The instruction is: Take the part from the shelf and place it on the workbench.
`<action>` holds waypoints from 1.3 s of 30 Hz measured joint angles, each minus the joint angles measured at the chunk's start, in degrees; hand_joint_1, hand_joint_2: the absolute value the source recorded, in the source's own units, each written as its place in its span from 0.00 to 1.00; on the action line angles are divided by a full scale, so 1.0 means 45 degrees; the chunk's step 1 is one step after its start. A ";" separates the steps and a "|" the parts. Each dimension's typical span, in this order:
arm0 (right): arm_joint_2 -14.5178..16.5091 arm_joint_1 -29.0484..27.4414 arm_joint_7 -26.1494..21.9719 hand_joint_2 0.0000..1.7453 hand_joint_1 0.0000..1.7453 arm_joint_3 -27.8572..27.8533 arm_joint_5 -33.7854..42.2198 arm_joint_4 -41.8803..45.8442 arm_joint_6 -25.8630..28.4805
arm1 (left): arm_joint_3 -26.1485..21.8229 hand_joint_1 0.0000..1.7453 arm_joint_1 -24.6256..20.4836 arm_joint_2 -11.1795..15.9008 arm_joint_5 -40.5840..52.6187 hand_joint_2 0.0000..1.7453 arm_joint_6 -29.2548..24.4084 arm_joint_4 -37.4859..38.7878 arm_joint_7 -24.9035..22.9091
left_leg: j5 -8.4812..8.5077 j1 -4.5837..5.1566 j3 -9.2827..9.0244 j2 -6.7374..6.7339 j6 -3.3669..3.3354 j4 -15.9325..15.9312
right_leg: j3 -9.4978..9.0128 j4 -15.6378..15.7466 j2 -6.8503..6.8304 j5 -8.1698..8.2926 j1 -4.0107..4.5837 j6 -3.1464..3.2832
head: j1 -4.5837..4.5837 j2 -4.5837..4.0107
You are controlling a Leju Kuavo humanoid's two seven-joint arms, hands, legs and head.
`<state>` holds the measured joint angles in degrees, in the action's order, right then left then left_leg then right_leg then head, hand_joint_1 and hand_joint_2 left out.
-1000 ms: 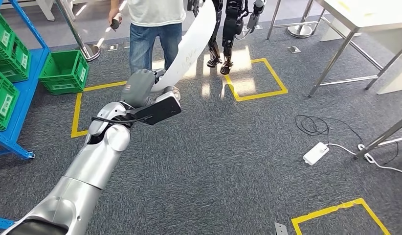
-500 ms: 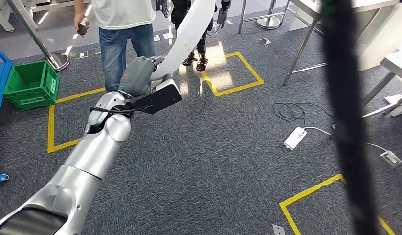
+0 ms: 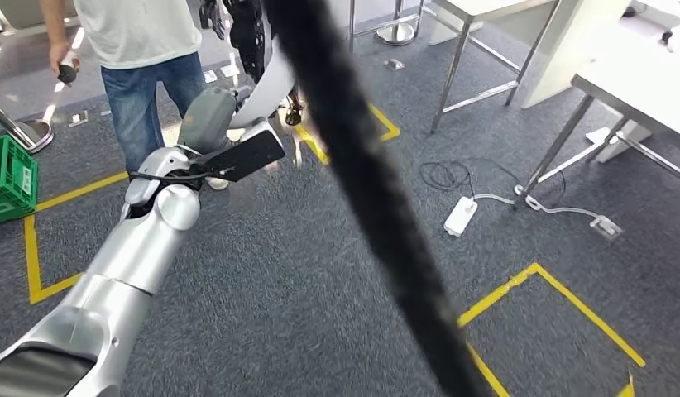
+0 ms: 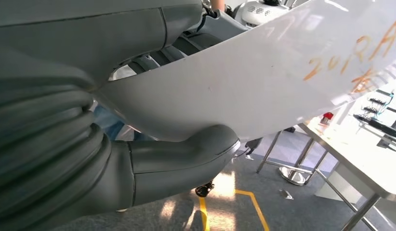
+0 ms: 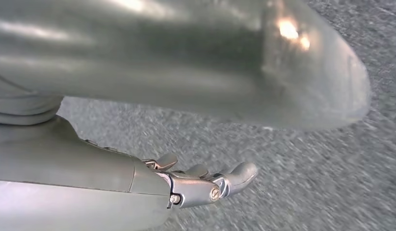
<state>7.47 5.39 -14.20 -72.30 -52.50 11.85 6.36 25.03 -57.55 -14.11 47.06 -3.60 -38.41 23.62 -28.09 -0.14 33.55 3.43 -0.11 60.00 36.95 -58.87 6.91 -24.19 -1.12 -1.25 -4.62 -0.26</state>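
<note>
We hold the long white part (image 4: 263,82) tight in our left hand (image 4: 90,144), our right hand (image 5: 196,185) hangs loose and empty, and the part could bump the person (image 3: 142,50) or a table (image 3: 643,83) if we swing.

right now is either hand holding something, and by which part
The left hand holds the long curved white part near one end, thumb pressed under it. The right hand holds nothing; its fingers hang loosely curved over the carpet.
</note>
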 joint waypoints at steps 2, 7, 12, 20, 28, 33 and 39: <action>-0.0007 -0.0059 0.0004 0.00 0.00 0.0000 0.0001 0.0000 0.0002 | -0.0008 1.00 -0.0029 -0.0028 0.0000 1.00 0.0002 -0.0017 -0.0001 | 0.0084 -0.0007 -0.0019 -0.0275 -0.0198 -0.0090 | 0.0092 -0.0103 -0.0138 -0.0063 -0.0009 -0.0133 | -0.0024 0.0000; -0.0005 -0.0007 0.0015 0.00 0.00 0.0000 -0.0004 0.0000 0.0000 | -0.0016 1.00 -0.0069 -0.0026 0.0000 1.00 0.0016 0.0004 -0.0004 | 0.0129 0.0088 -0.0008 -0.1047 -0.0451 -0.0178 | 0.1622 -0.3327 -0.1409 -0.1546 0.0053 -0.0261 | -0.0148 0.0000; -0.0006 0.0003 0.0068 0.00 0.00 0.0000 -0.0035 0.0000 0.0018 | -0.0040 1.00 -0.0064 -0.0013 -0.0012 1.00 0.0171 -0.0057 -0.0063 | 0.0049 0.0207 -0.0024 -0.1746 -0.0402 -0.0146 | 0.0153 -0.0741 -0.2154 -0.0344 0.0173 -0.0069 | -0.0146 0.0000; -0.0019 0.0068 -0.0036 0.00 0.00 0.0000 -0.0089 0.0000 0.0293 | -0.0141 1.00 0.0005 0.0033 0.0078 1.00 0.0539 -0.0415 -0.0191 | -0.1007 0.0180 0.0672 -0.1079 0.0099 0.1509 | -0.0217 0.0133 -0.1655 -0.0092 0.0154 0.0431 | -0.0120 0.0000; -0.0029 0.0086 -0.0003 0.00 0.00 0.0001 -0.0179 0.0000 0.0226 | -0.0227 1.00 0.0280 0.0187 0.0081 1.00 0.0570 -0.0514 -0.0200 | 0.0037 -0.0157 0.0336 -0.0056 0.0260 0.0432 | -0.0113 -0.0119 -0.0358 -0.0161 0.0025 0.0176 | -0.0116 0.0000; -0.0035 -0.0029 0.0052 0.00 0.00 0.0002 -0.0194 0.0000 0.0226 | -0.0238 1.00 0.0317 0.0064 0.0083 1.00 0.0596 -0.0578 -0.0219 | 0.0154 -0.0095 0.0194 -0.0287 -0.0183 0.0065 | 0.0148 -0.0266 -0.0414 -0.0181 -0.0041 -0.0240 | -0.0135 0.0000; -0.0036 -0.0010 0.0073 0.00 0.00 0.0005 -0.0192 0.0000 0.0209 | -0.0238 1.00 0.0465 0.0052 0.0083 1.00 0.0622 -0.0593 -0.0221 | 0.0155 0.0059 0.0213 -0.1210 -0.0416 0.0013 | 0.1562 -0.3389 -0.1465 -0.1486 0.0046 -0.0249 | -0.0189 0.0000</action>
<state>7.31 5.35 -13.87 -72.28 -53.36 11.85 7.30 23.96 -55.45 -13.88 47.43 -0.80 -41.08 22.63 -27.39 0.12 34.51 -2.02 -1.99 60.06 43.98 -74.12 0.32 -30.87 -0.91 -2.36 -5.47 -0.26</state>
